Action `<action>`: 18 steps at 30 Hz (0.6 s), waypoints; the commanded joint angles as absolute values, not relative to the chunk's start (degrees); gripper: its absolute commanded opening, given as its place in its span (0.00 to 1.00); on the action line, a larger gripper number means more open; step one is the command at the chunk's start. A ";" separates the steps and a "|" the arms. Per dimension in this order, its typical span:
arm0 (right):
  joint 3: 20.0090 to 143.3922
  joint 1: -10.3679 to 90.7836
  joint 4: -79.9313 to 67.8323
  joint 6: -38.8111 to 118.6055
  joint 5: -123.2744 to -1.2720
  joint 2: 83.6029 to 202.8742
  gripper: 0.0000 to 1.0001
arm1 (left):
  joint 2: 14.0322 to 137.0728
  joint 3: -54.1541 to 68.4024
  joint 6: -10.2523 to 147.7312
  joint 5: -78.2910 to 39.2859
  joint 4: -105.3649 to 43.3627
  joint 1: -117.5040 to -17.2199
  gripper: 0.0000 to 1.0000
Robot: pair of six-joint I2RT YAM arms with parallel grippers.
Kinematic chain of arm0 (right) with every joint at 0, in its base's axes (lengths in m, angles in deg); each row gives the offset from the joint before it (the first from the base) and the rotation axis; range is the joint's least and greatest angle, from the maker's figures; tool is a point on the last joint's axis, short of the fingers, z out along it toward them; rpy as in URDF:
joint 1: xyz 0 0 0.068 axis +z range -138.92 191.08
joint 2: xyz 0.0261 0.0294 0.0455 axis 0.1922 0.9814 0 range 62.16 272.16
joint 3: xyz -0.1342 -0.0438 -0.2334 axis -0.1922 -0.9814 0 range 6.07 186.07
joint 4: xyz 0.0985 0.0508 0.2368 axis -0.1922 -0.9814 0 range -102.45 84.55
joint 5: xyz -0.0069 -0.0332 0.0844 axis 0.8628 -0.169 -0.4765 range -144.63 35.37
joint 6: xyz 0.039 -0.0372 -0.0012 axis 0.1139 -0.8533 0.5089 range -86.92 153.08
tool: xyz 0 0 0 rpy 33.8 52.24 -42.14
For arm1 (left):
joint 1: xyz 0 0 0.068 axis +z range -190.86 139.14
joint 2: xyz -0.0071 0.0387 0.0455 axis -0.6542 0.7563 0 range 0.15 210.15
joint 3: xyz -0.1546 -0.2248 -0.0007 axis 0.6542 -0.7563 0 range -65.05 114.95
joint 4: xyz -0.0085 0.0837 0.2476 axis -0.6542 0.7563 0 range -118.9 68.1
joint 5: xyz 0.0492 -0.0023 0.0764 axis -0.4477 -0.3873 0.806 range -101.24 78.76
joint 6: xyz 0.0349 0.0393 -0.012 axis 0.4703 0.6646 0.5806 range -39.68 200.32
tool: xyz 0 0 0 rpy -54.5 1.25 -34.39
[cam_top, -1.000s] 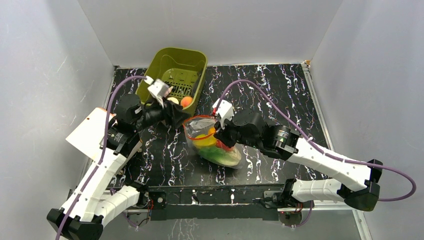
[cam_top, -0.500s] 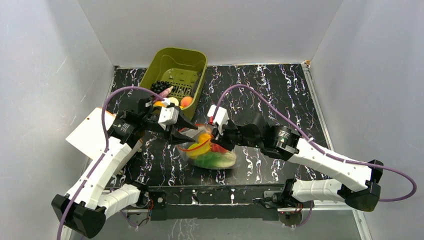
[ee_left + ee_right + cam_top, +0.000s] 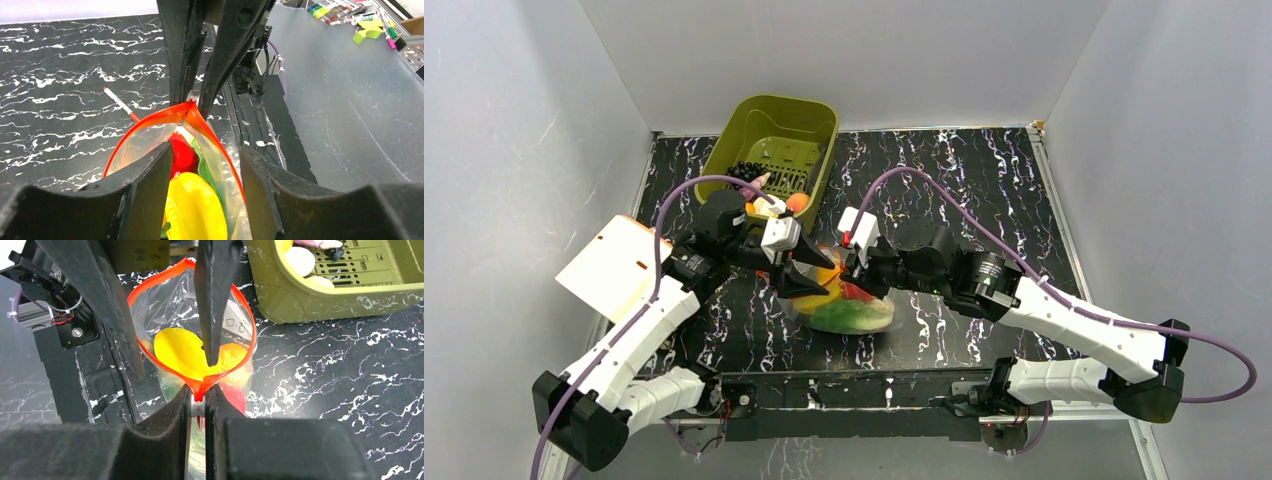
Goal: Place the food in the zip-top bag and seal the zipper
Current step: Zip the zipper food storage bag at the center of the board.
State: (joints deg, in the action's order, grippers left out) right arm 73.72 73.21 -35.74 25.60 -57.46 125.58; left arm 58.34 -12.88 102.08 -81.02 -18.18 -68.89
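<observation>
Bag: the clear bag (image 3: 852, 312) sits near the middle of the table (image 3: 984, 180), a little towards the near edge; its mouth is lifted and faces the bin (image 3: 824, 150) at the far-left corner
Contents: a yellow piece (image 3: 177, 350), a red piece (image 3: 182, 155) and the green cabbage (image 3: 844, 320) are inside
Zipper: the red-orange zipper (image 3: 250, 330) gapes in a wide loop; its two sides meet only at the end that is pinched
Right pincer: the right pincer (image 3: 200, 397) is clamped tight on that end of the zipper and holds the mouth up
Left pincer: the left pincer (image 3: 205, 150) has its jaws about half apart; one finger reaches down inside the mouth and the other is outside the bag wall; it grips nothing that I can see
Done: by my judgement several pieces are bagged
Left: an orange ball (image 3: 796, 202) and a dark bunch (image 3: 744, 171) lie in the bin, so more loading seems due; the zipper has not yet been run shut along its width
Top view only: both arms meeting over the bag; the bin's place on the table
Right wrist only: the loop of the mouth seen from above; pale discs (image 3: 300, 260) in the bin
Left wrist only: a red-and-white stick (image 3: 120, 105) lying on the table beyond the bag
</observation>
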 commanded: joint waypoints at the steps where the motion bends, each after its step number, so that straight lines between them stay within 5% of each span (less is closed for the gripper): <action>1: 73.91 73.04 -28.01 25.49 -58.22 124.44 0.00 | 60.14 -12.83 98.30 -76.68 -22.95 -71.55 0.47; 3: 73.00 73.04 -27.31 25.70 -58.50 124.18 0.00 | 60.99 -12.66 99.17 -75.40 -22.60 -72.32 0.35; 6: 70.73 73.04 -26.00 25.38 -57.03 122.87 0.02 | 60.78 -12.87 98.82 -74.17 -23.69 -72.50 0.00; 13: 57.34 73.04 -15.46 26.65 -53.60 114.15 0.37 | 58.38 -14.68 94.32 -74.20 -29.61 -72.50 0.00; 18: 52.97 73.04 -11.04 28.87 -53.51 112.18 0.46 | 57.70 -16.16 91.48 -74.62 -33.78 -72.46 0.00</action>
